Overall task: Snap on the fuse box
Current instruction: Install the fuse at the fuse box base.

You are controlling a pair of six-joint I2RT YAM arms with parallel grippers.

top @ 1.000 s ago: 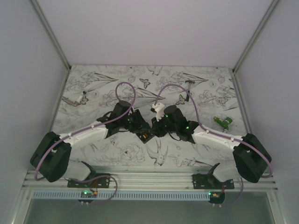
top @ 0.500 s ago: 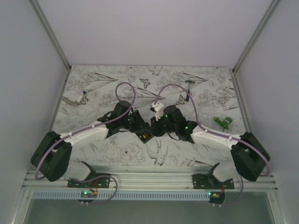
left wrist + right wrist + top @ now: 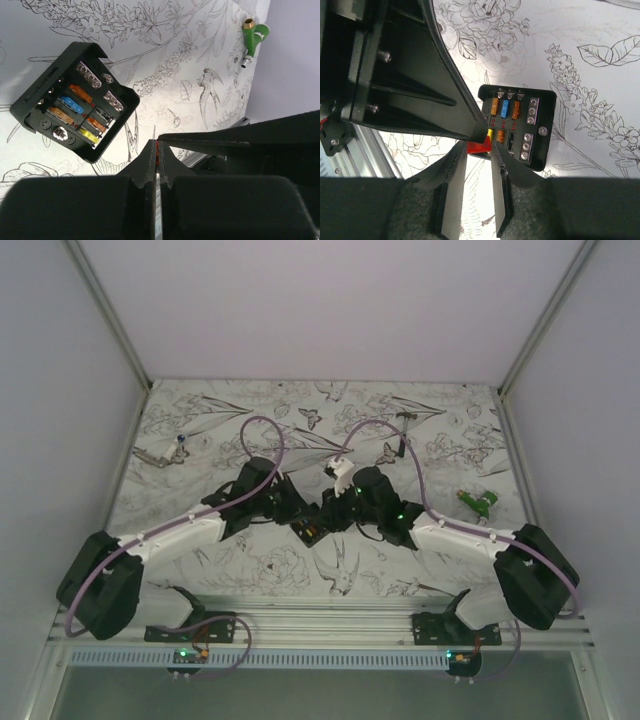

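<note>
The fuse box [image 3: 311, 532] is a small black open box on the patterned table, between my two grippers. Its blue, yellow and orange fuses show in the left wrist view [image 3: 75, 102] and the right wrist view [image 3: 520, 125]. My left gripper [image 3: 159, 146] is shut on a small red fuse [image 3: 480, 146], edge-on as a thin red sliver. My right gripper [image 3: 479, 150] has its fingers open on either side of the same red fuse, just above the box's near edge. In the top view the left gripper [image 3: 300, 514] and the right gripper [image 3: 327, 514] meet tip to tip.
A green object [image 3: 478, 502] lies at the right, also in the left wrist view [image 3: 252, 37]. A small dark hammer [image 3: 404, 421] lies at the back. A small metal part [image 3: 160, 453] lies at the far left. Enclosure walls close in the table.
The left arm's rear link has swung down and to the left. Both grippers have stayed together over the fuse box, drawn slightly closer.
</note>
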